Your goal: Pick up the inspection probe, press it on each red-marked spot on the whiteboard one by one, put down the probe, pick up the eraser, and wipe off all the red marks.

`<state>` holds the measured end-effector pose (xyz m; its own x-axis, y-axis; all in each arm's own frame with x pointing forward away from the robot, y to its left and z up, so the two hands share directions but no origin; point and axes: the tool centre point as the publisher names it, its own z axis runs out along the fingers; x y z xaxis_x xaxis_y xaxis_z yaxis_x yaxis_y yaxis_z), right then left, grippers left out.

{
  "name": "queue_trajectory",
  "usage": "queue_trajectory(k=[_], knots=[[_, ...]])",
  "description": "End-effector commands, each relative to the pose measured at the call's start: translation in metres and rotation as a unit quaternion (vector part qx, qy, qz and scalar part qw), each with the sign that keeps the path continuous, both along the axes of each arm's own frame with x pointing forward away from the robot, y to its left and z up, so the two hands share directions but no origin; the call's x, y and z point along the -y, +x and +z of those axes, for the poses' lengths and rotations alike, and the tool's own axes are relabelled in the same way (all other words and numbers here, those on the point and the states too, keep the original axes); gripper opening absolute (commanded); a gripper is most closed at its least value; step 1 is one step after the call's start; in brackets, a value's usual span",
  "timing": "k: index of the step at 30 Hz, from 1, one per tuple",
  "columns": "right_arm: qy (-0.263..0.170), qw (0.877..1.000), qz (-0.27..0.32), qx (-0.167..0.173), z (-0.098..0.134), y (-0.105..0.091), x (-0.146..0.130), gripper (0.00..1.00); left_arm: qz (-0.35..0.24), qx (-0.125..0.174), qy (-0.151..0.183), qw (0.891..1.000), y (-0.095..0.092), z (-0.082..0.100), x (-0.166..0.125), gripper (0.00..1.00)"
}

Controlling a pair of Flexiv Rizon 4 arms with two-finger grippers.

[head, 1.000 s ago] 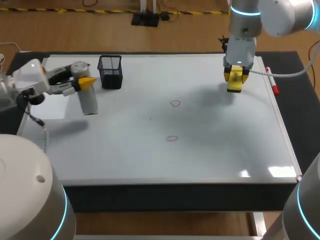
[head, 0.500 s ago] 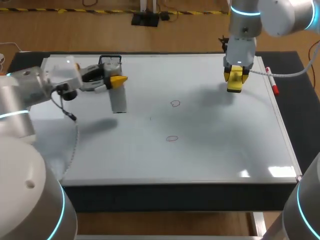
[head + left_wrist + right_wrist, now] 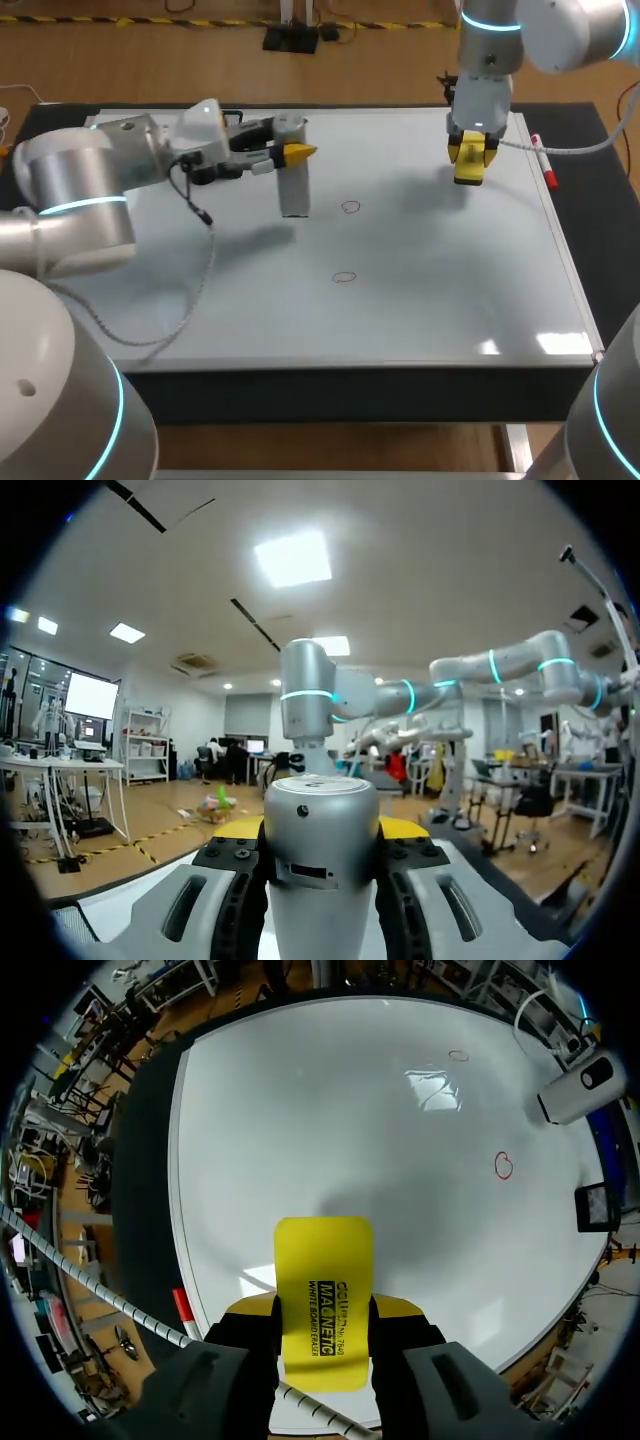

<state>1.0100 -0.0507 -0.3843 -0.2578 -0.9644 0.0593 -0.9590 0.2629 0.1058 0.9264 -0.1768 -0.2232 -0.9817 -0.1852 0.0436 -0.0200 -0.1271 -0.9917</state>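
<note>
Left gripper (image 3: 296, 153): We hold it clamped from two sides on the silver metal cylindrical inspection probe (image 3: 293, 188), which hangs upright below the yellow fingertips.
Probe's place: It is over the white rectangular whiteboard (image 3: 420, 300). Its lower end appears clear of the surface, with its shadow lying apart from it.
Red marks: The small red hand-drawn ring (image 3: 349, 207) lies just beyond the probe's tip, on the side toward our right arm. The second red ring (image 3: 344, 277) lies farther from the tip, toward us. The probe touches neither, and both show whole and unwiped.
Right gripper (image 3: 323, 1312): It is closed on the flat yellow block eraser (image 3: 323, 1300) and held above the board, well apart from the probe and both rings.
Step in hand: By our reading, we are carrying the probe to the first ring, with the pressing and wiping yet to come.
Risk, aim: The ring is small and the probe's end is broad, so coming down off-centre would miss the mark. Our left wrist view looks out past the probe, not down at the ring.
Risk, force: Pressing too hard could push the smooth cylinder up through the fingers or tilt it.
Risk, smear: Sliding the tip sideways on contact would smudge the ring.
Risk, crowding: Bringing the eraser in early could put our two arms in each other's way over the marks.
</note>
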Motion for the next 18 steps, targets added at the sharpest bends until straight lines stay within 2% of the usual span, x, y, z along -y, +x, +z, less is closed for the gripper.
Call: queue_trajectory(k=[1, 10, 18], knots=[[-0.001, 1.0, 0.001, 0.0, 0.001, 0.001, 0.001, 0.0, -0.017, 0.004, -0.004, 1.0, 0.019, -0.005, 0.038, 0.0], [-0.001, 1.0, 0.001, 0.0, 0.001, 0.001, 0.001, 0.0, -0.023, 0.009, -0.004, 1.0, 0.028, -0.01, 0.07, 0.0], [-0.001, 1.0, 0.001, 0.0, 0.001, 0.001, 0.001, 0.0, -0.023, 0.011, -0.014, 1.0, 0.03, -0.016, 0.086, 0.0]])
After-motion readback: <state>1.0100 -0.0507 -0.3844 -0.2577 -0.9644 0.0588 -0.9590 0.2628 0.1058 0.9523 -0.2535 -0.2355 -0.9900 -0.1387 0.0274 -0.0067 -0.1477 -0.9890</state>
